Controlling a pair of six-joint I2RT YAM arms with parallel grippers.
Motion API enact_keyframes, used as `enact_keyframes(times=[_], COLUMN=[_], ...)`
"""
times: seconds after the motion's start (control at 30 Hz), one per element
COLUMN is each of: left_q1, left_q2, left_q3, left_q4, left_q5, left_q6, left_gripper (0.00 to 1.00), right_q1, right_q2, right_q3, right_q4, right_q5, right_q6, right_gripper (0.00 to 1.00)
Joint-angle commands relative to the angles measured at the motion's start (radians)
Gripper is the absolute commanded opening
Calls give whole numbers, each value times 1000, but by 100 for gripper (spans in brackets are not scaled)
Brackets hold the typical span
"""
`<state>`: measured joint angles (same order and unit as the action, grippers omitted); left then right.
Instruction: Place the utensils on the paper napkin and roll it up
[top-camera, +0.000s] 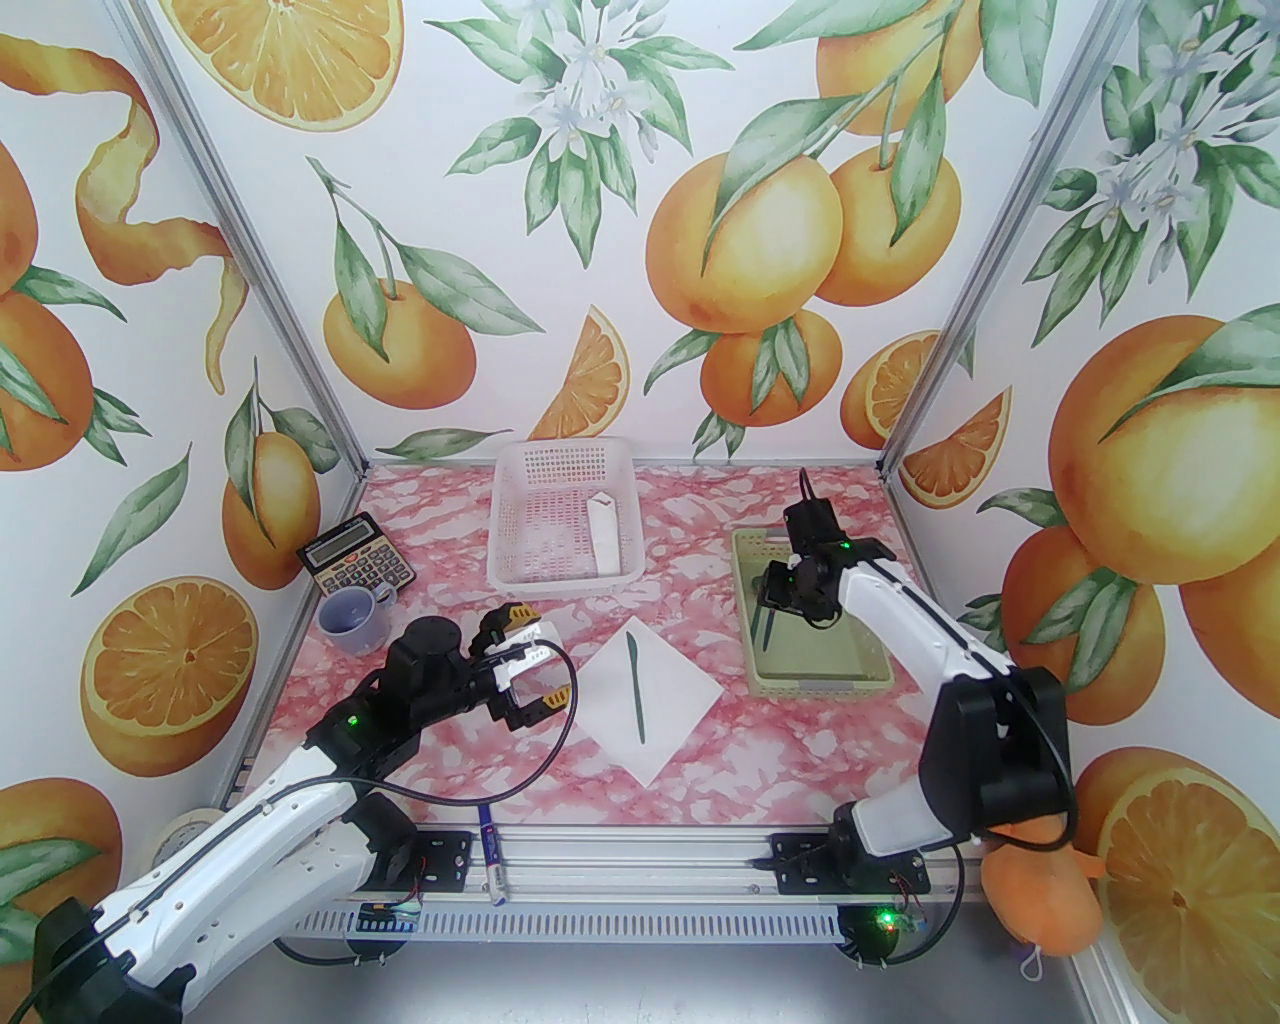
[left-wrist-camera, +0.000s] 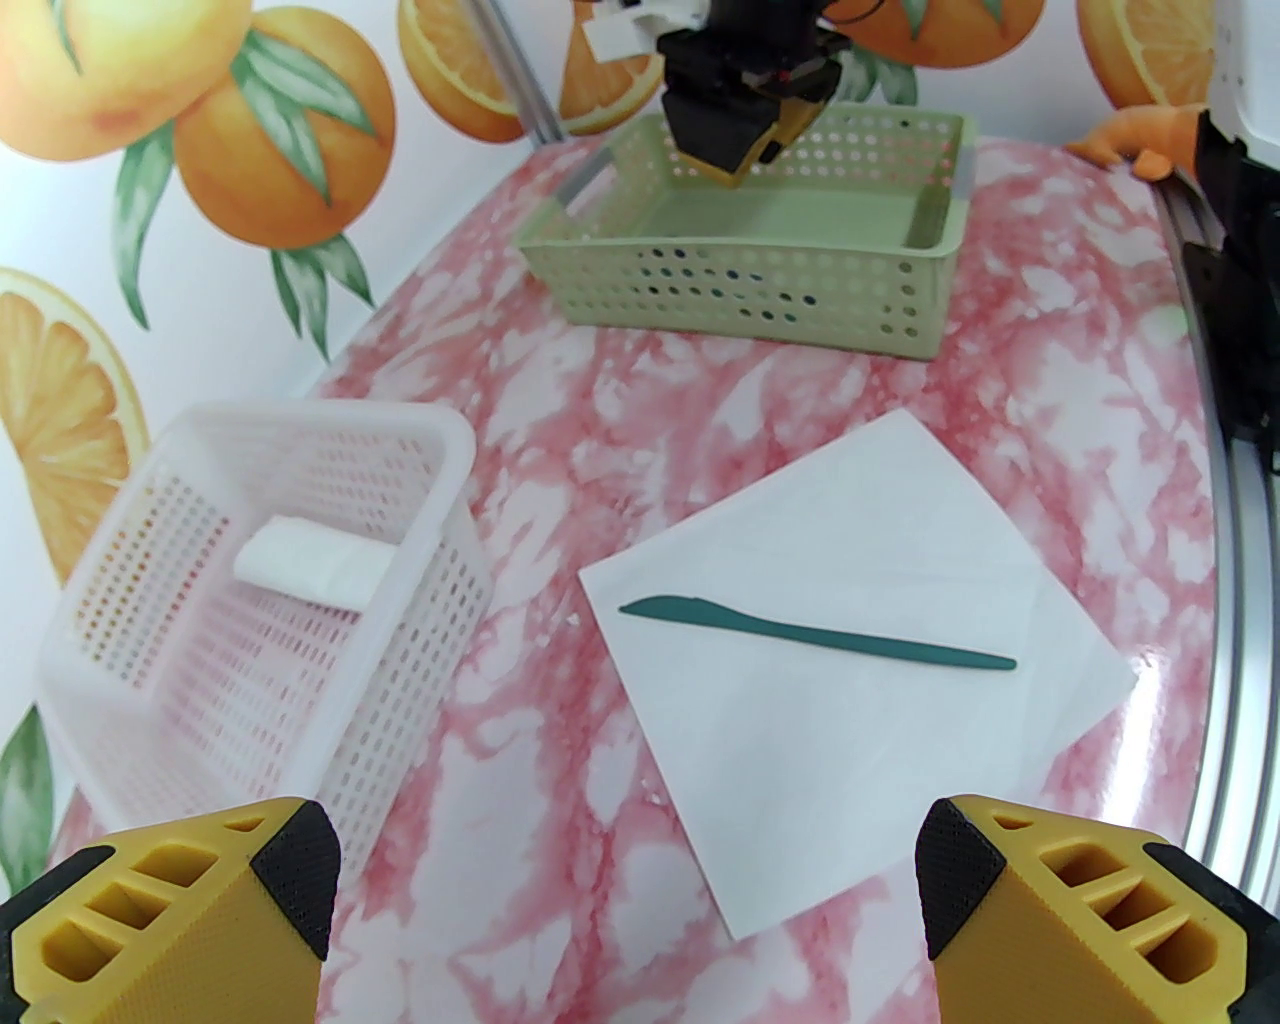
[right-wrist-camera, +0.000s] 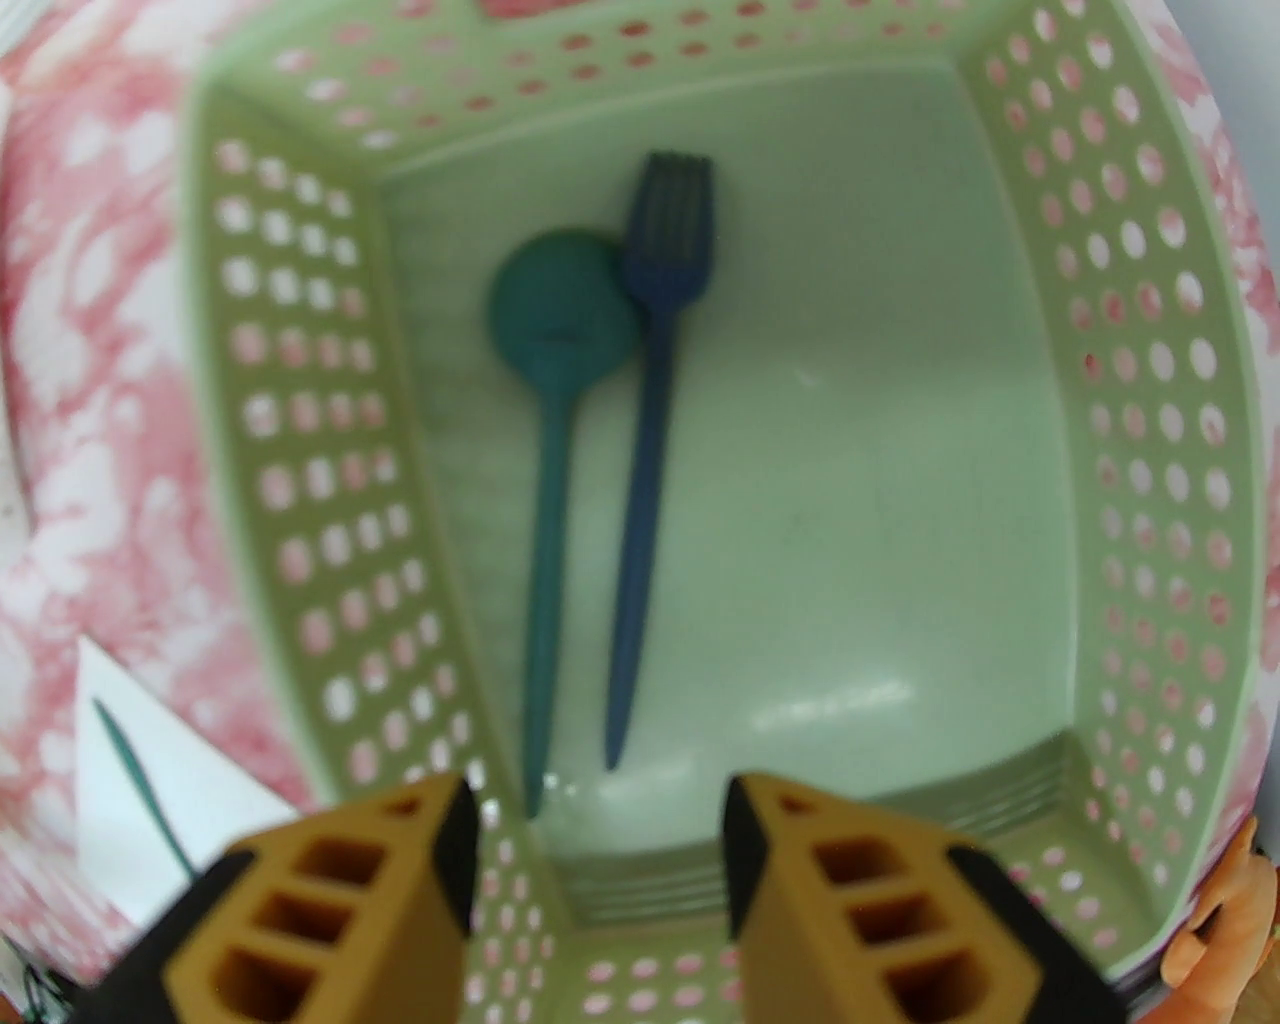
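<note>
White paper napkin (top-camera: 652, 700) lay as a diamond on the pink marbled desk (top-camera: 760, 750) with a teal knife (top-camera: 635, 688) across it, while the spoon (right-wrist-camera: 548, 500) and fork (right-wrist-camera: 645, 450) lay side by side in the green basket (right-wrist-camera: 1150, 400). Left fingers (left-wrist-camera: 200, 920) stood spread wide beside the napkin; right fingers (right-wrist-camera: 330, 900) hung parted and empty above the basket.

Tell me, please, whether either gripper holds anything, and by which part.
Nothing is held: left gripper and right gripper are open; the spoon and fork lie in the basket.
</note>
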<state>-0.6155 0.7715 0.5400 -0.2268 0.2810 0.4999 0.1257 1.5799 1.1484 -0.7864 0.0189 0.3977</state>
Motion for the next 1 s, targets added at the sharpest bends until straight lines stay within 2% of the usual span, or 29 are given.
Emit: enact_keyframes(times=[0.0,0.97], left_q1=[2,1], left_q2=[6,12], left_q3=[-10,-7], left_q4=[27,-4], left_q5=[32,65], left_q6=[0,26], left_gripper=[100,100], right_q1=[-17,-55], right_q2=[48,311], right_q3=[43,136], right_q4=[18,67], right_q5=[-12,-28], right_q6=[-28,-28], right_gripper=[46,41])
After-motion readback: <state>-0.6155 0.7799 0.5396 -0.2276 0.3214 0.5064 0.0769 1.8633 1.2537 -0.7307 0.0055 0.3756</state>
